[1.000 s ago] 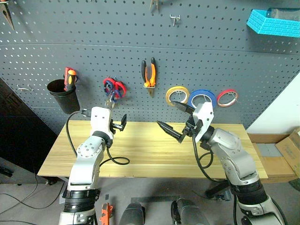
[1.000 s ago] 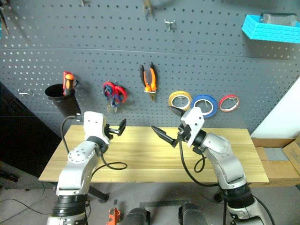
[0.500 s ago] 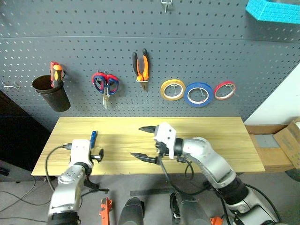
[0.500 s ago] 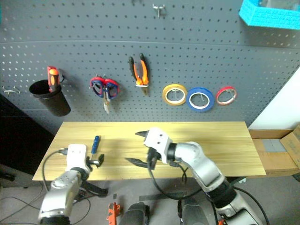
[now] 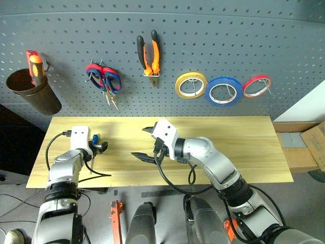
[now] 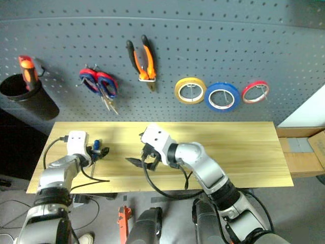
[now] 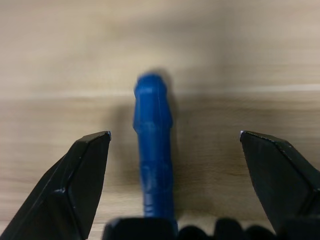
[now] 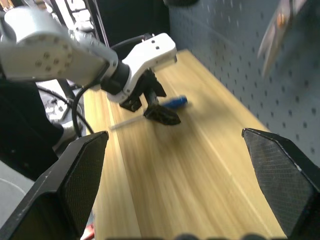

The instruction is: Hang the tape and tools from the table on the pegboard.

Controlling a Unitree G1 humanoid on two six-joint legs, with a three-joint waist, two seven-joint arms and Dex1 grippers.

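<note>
The small blue-handled screwdriver [image 5: 94, 139] lies near the left end of the light wooden table [image 5: 244, 147]. My left gripper [image 5: 99, 147] is low over it and open, the blue handle [image 7: 152, 150] lying between its spread fingers [image 7: 85, 175] without contact. Open and empty, my right gripper [image 5: 140, 142] hovers over the table's middle and points left toward the left gripper [image 8: 160, 112]. On the dark grey pegboard [image 5: 228, 40] hang the orange-and-black pliers [image 5: 149, 53] and the blue tape [image 5: 224, 91].
Also on the pegboard are red-and-blue-handled scissors [image 5: 104, 81], a yellow roll [image 5: 191, 85], a red roll [image 5: 256, 86] and a black cup [image 5: 30, 91] holding an orange-handled screwdriver [image 5: 34, 63]. Cardboard boxes [image 5: 312, 145] sit past the table's right end.
The camera has tilted down. Both grippers dropped from in front of the pegboard to the table: the left went left and down over the blue screwdriver, the right swung left to the middle.
</note>
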